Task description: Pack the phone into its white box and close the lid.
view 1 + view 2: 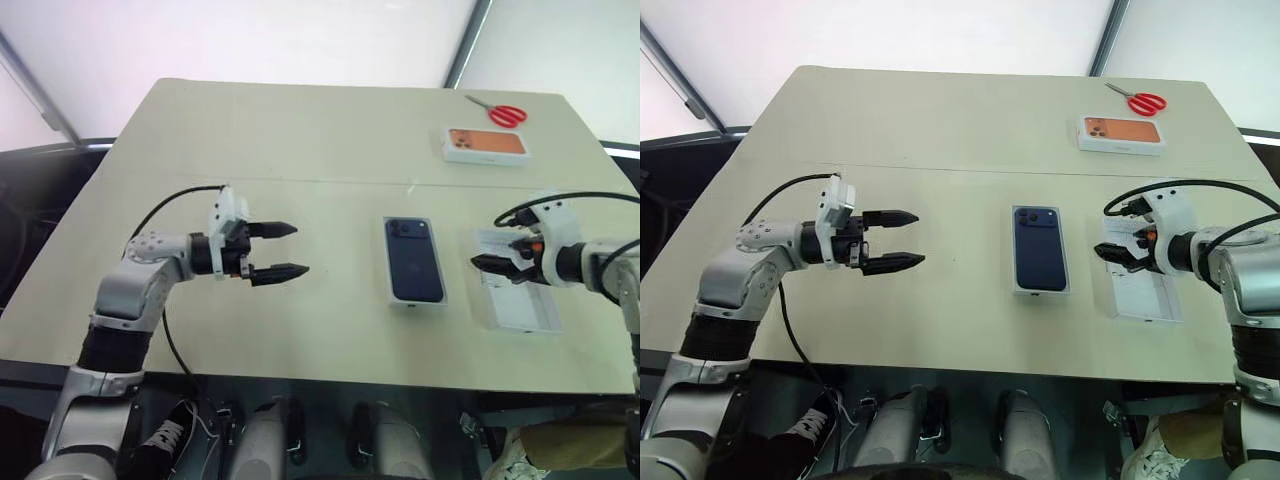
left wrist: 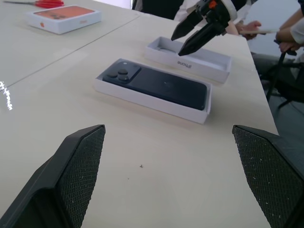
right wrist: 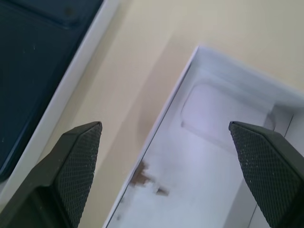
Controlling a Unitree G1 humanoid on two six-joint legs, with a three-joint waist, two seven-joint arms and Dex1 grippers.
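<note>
Your robot's left arm [image 1: 135, 290] is built of silver-grey rounded shells with a black band at the elbow; a perforated grey cap covers its wrist joint; a white block sits on top of the wrist; a black cable loops from that block back along the arm; the left gripper [image 1: 283, 250] ends in two black tapered fingers [image 2: 78, 178] with finely dimpled pads; your right arm [image 1: 1245, 270] matches in grey; the right gripper [image 1: 1112, 254] carries a small orange mark and its own looping black cable.
</note>
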